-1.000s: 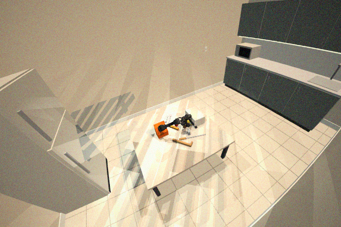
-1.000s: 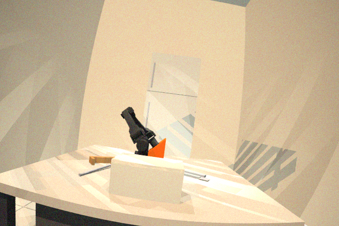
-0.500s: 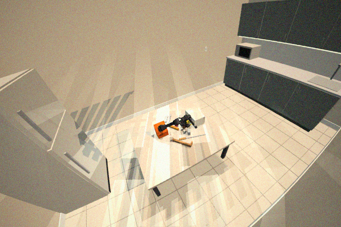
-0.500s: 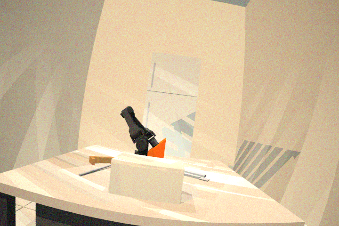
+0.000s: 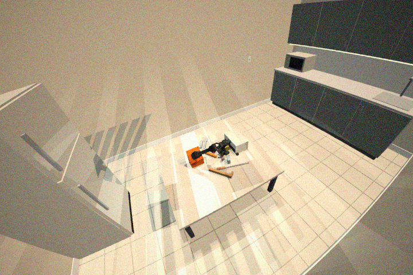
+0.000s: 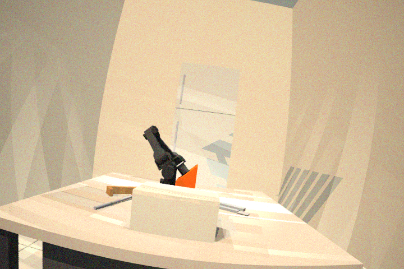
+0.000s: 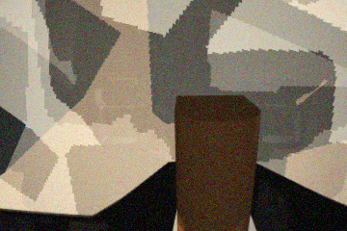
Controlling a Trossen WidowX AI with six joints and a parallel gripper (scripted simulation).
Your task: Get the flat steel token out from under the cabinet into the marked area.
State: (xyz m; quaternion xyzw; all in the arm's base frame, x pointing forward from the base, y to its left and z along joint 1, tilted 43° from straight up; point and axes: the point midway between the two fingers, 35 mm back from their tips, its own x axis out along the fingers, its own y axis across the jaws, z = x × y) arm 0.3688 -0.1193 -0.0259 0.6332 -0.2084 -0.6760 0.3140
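Observation:
The cream cabinet (image 5: pixel 241 144) (image 6: pixel 174 217) stands on the table; the exterior camera sees its back. My gripper (image 5: pixel 222 153) (image 7: pixel 209 170) is low in front of the cabinet, hidden behind it in the exterior view. It is shut on a brown wooden handle (image 7: pixel 217 159), upright between the black fingers in the wrist view; the tool's far end is not visible. An L-shaped wooden tool (image 5: pixel 220 172) (image 6: pixel 121 190) and a long grey rod (image 5: pixel 237 165) (image 6: pixel 113 202) with an orange handle lie on the table. The token, vent slots and marked area cannot be made out.
Two pale bars (image 5: pixel 203 143) (image 6: pixel 232 205) lie to one side of the arm. An orange-yellow piece (image 5: pixel 210 154) lies between the orange base (image 5: pixel 194 156) (image 6: pixel 188 179) and the gripper. A small grey object (image 5: pixel 228 160) is near the gripper. Striped light and shadow cross the table (image 5: pixel 213 200) (image 6: pixel 65 218).

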